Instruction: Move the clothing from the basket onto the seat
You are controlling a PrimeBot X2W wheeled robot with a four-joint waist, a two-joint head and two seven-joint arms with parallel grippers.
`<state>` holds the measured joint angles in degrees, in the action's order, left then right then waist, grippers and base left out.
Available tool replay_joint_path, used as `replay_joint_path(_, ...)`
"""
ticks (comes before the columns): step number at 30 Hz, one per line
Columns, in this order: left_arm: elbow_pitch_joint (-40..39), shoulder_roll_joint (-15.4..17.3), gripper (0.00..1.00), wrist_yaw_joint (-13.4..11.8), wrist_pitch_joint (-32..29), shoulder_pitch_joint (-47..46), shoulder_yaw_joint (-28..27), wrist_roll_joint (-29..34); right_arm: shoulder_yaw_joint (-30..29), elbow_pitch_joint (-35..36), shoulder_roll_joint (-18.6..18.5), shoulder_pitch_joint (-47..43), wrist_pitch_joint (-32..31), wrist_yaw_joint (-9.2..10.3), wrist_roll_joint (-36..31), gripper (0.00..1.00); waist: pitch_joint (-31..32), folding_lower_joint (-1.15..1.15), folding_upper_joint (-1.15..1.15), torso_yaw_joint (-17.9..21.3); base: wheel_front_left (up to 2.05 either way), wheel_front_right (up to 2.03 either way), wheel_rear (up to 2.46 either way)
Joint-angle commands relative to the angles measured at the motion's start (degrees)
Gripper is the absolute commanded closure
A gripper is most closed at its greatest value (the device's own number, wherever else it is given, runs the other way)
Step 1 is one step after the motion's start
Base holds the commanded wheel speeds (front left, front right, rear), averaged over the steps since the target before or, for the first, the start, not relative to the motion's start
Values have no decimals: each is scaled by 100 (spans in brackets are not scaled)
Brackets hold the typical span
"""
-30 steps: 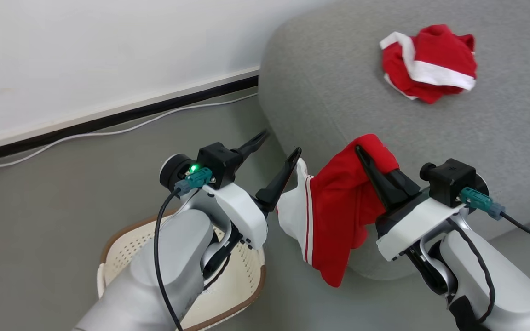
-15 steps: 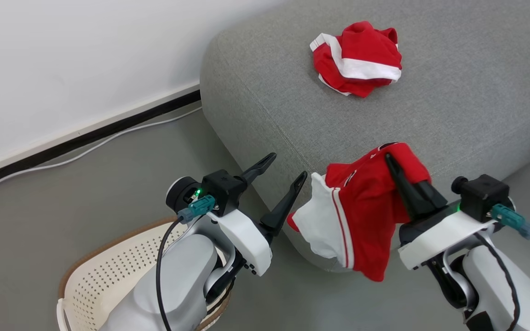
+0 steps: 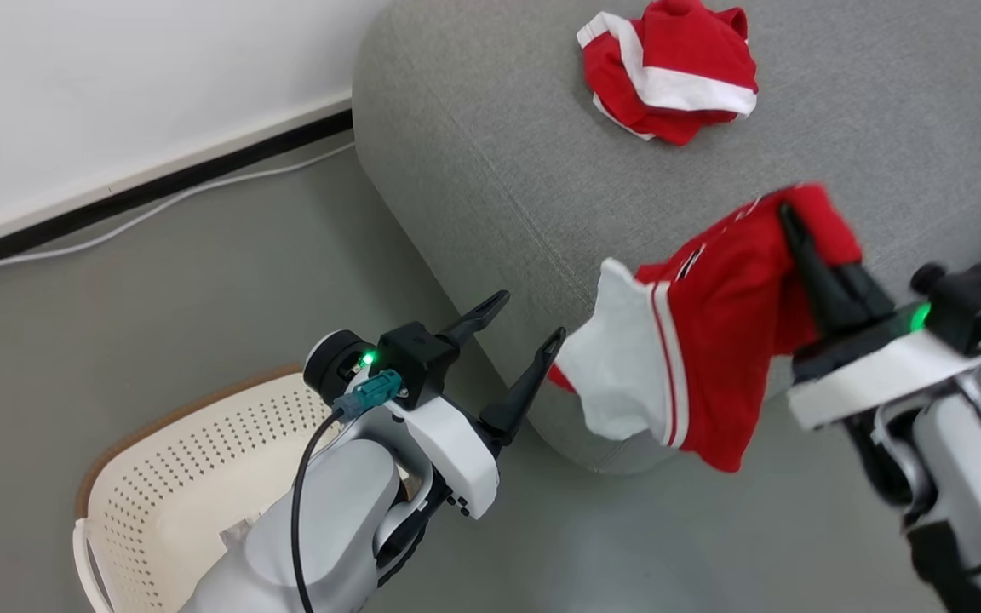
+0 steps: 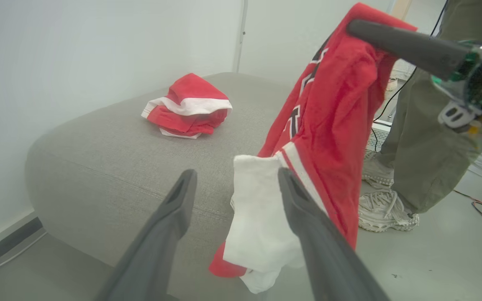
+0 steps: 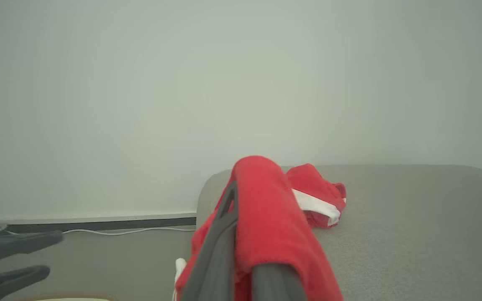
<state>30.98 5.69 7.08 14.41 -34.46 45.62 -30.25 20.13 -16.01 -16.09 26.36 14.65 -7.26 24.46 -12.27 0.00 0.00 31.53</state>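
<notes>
My right gripper (image 3: 793, 217) is shut on a red garment (image 3: 712, 340) with a white panel and stripes. The garment hangs in the air at the front corner of the grey seat (image 3: 490, 170); its white end dangles just right of my left gripper (image 3: 524, 319), which is open and empty. In the left wrist view that white end (image 4: 257, 217) hangs right by the left gripper's right finger. A second crumpled red-and-white garment (image 3: 669, 72) lies on the seat top. The cream basket (image 3: 175, 460) stands on the floor at the lower left, partly hidden by my left forearm.
A white wall with a black skirting (image 3: 158, 183) and a white cable (image 3: 116, 230) runs along the left. In the left wrist view a person's trouser legs (image 4: 425, 146) and a shoe (image 4: 385, 209) stand right of the seat, with cables on the floor.
The head camera has shifted. My right gripper has carried the hanging garment further right at the seat's corner. The left gripper stays open right of the basket.
</notes>
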Motion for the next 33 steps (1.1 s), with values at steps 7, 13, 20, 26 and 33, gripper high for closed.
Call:
replay_joint_path(7, -171, 19, 0, 40, 59, -310, 95, 131, -568, 34, -488, 1117, 35, -23, -211, 100, -703, 0, 0, -368, 0, 0, 0)
replay_joint_path(13, -175, -1, 0, 40, 59, -519, 193, 214, -875, -78, -854, 1659, 35, -23, -386, 100, -1082, 0, 0, -626, 0, 0, 0)
replay_joint_path(20, -237, -30, 0, 40, 59, -808, 304, 292, -1238, -187, -1462, 2417, 35, -23, -624, 100, -1593, 0, 0, -906, 0, 0, 0)
replay_joint_path(26, -363, -45, 0, 40, 59, -1010, 353, 387, -1643, -574, -1947, 3161, 35, -23, -853, 100, -1979, 0, 0, -1099, 0, 0, 0)
replay_joint_path(33, -675, -78, 0, 40, 59, -1197, 457, 431, -1951, -1317, -2585, 4061, 35, -23, -1375, 100, -2260, 0, 0, -1328, 0, 0, 0)
